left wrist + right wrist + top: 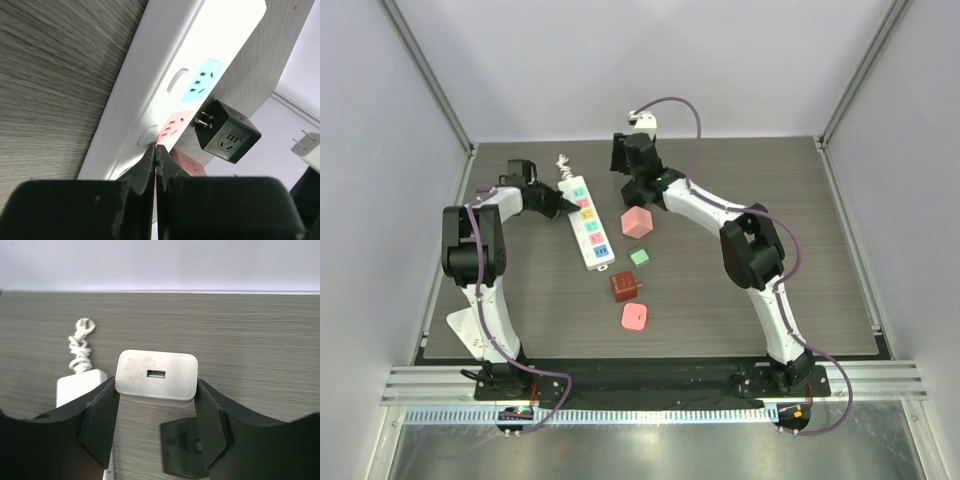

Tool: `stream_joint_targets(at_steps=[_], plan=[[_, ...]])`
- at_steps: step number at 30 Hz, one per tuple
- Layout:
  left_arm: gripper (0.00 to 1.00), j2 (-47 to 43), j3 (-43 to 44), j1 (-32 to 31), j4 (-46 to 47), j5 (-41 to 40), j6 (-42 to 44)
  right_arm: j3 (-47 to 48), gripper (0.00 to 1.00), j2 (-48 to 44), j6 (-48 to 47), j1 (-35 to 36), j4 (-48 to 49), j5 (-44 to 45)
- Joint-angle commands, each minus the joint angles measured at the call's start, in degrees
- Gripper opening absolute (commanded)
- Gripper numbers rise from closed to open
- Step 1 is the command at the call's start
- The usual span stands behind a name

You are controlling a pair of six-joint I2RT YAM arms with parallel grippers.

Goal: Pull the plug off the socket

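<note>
The white power strip (588, 226) lies on the table with coloured outlets; its end (80, 387) and coiled cord stub (79, 347) show in the right wrist view. My right gripper (630, 170) (156, 390) is shut on a white USB plug (156, 375) and holds it above the table, clear of the strip. The plug also shows in the left wrist view (305, 145), prongs bare. My left gripper (563, 207) (156, 148) is shut and empty, its tips touching the strip (150, 75) beside the pink outlet (172, 130).
A black cube adapter (227, 132) lies just beyond the strip, below the right gripper. A pink cube (637, 222), a small green plug (639, 256), a dark red cube (625, 286) and a pink plug (634, 318) lie right of the strip.
</note>
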Motion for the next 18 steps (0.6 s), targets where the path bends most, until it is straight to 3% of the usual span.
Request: stream_joint_targets(at_steps=[1, 5, 6, 9, 14, 18], plan=[[0.0, 0.97, -1.44, 0.06, -6.49, -6.19, 2.68, 0.57, 0.01, -7.6, 2.17, -3.6, -4.12, -1.56], [0.0, 0.79, -1.44, 0.15, -6.32, -5.84, 2.51, 12.73, 0.01, -5.59, 0.68, -7.38, -23.61, -3.49], [0.0, 0.71, -1.52, 0.06, -6.32, -5.83, 2.51, 15.57, 0.01, -4.71, -0.45, -8.26, -32.18, -4.02], [0.0, 0.44, -1.61, 0.06, -6.23, -5.66, 2.42, 22.54, 0.01, -2.77, -1.87, -10.72, -43.82, -4.82], [0.0, 0.01, -1.53, 0.06, -5.7, -5.4, 2.77, 16.24, 0.01, -7.77, -4.24, -13.71, -45.89, -7.62], [0.0, -0.26, -1.88, 0.15, -3.77, -4.78, 3.21, 14.19, 0.01, -6.47, -4.51, -16.35, -46.93, -15.08]])
